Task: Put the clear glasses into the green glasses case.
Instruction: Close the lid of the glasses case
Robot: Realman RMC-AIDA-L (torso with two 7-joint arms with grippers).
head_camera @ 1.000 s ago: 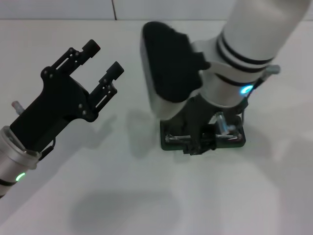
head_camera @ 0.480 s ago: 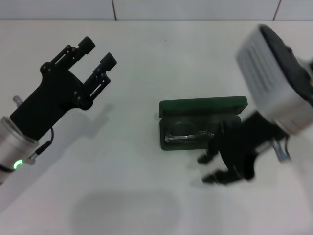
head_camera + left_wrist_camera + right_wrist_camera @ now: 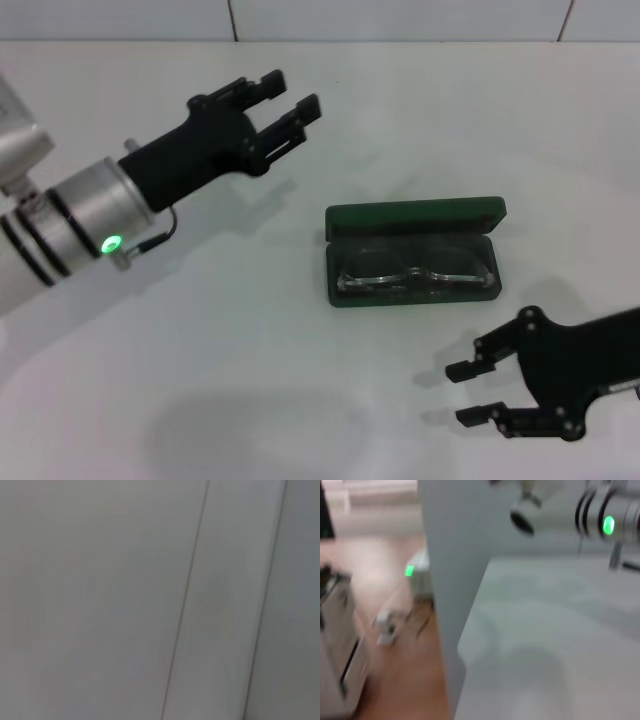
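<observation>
Dark green rectangular hard glasses case (image 3: 412, 256) at table centre, lid open and standing up along far edge. Fully transparent plastic glasses (image 3: 415, 275) lying inside lower tray, lenses toward near side, long axis left-right, matching case's long axis. Placement looks done; lid not yet closed.

Black right gripper (image 3: 478, 390) low at near right, near and slightly right of case, well apart from it, fingers spread, holding nothing, pointing left. Black left gripper (image 3: 288, 98) raised at far left, fingers apart, empty, pointing right and away, past case's far side. White table (image 3: 250, 350) otherwise bare around case.

Likely next: closing lid. Hinge along far side, so lid swings toward near. Neither arm clearly nearer to case; left faces lid's far side, better placed for push.
</observation>
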